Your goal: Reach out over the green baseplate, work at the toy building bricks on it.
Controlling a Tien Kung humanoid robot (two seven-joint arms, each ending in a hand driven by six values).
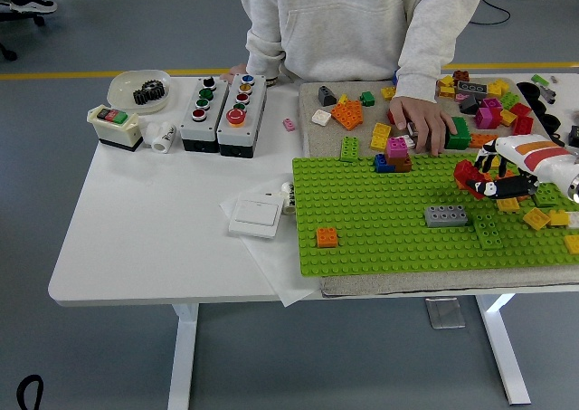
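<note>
Right hand (pixel 496 179): it reached in from the right, and its black fingers were closed around a red brick (pixel 468 175).
Red brick: it was held just above the right part of the green baseplate (pixel 380 224).
Bricks on the plate: a grey brick (pixel 446 215), a green brick (pixel 489 232) and an orange brick (pixel 327 237) sat on the studs.
Person's hand (pixel 423 123): it lay on the loose bricks past the plate's far edge.
Button boxes (pixel 222 114): they stood far left.
Writing: too small to read.
</note>
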